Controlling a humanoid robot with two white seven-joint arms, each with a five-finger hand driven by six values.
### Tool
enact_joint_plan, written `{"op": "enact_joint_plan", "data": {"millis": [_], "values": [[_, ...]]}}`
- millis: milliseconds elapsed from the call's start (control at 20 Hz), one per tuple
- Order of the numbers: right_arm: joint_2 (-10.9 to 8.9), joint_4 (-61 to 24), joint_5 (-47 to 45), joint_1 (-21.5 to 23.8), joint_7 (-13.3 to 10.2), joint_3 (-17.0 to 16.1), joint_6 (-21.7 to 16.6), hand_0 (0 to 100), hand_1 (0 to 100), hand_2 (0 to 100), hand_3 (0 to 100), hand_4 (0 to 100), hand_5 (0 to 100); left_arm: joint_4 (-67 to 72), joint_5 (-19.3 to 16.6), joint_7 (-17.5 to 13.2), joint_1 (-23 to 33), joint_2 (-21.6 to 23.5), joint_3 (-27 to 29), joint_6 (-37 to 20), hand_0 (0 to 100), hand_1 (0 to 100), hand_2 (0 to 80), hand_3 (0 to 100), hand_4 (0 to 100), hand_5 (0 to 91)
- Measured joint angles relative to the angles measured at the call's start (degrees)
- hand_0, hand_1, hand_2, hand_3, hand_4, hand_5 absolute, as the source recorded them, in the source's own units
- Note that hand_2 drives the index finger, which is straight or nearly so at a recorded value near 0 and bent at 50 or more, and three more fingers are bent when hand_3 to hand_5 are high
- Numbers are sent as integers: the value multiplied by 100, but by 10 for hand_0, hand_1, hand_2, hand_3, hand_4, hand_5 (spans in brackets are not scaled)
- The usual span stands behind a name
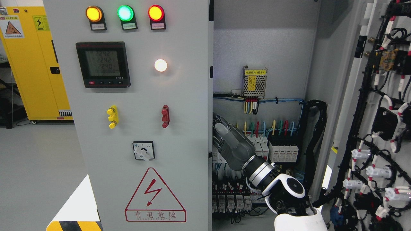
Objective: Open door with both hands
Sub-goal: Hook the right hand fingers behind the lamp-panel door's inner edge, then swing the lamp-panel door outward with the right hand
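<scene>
Nearest the camera, the right arm point(282, 189) comes in from the lower right, its white shell and silver wrist ring leading up to the right hand point(226, 141). The grey hand reaches into the open cabinet and its fingers point(219, 128) hook behind the right edge of the left door point(128, 122), curled onto that edge so that the tips are hidden by the panel. This grey door is closed across the left half of the cabinet and fills the middle of the view. On its face, low down, sits a red warning triangle point(155, 197) with a lightning bolt, above it a rotary switch point(143, 150), then a yellow handle point(112, 116) and a red handle point(165, 116) side by side but well apart. Higher are a lit white lamp point(160, 65), a black digital meter point(103, 64), and 3 indicator lamps in a row: amber point(94, 13), green point(125, 12) and red point(156, 12). The right door point(379, 128) is swung wide open at the far right, its inner side covered with black cable looms and white connectors. Deeper inside the cabinet, rows of breakers point(273, 149) with coloured wires stand just behind the hand, and a small perforated power supply point(254, 82) is mounted on the back wall above them. Farthest off, at the left, a yellow cabinet point(35, 64) stands on the grey floor.
</scene>
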Motion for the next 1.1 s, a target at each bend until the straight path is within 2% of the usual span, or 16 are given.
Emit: {"op": "enact_joint_plan", "data": {"millis": [350, 901, 1101], "values": [[-4, 109, -5, -88, 358, -37, -1, 0, 500, 40, 0, 0, 0, 0, 0, 15, 1, -4, 5, 0, 120, 556, 0, 0, 0, 0], [-8, 235, -108, -194, 455, -71, -1, 0, 500, 40, 0, 0, 0, 0, 0, 22, -12, 17, 6, -1, 120, 556, 0, 0, 0, 0], [-10, 261, -157, -219, 723, -81, -1, 0, 500, 40, 0, 0, 0, 0, 0, 22, -11, 20, 7, -1, 120, 556, 0, 0, 0, 0]]}}
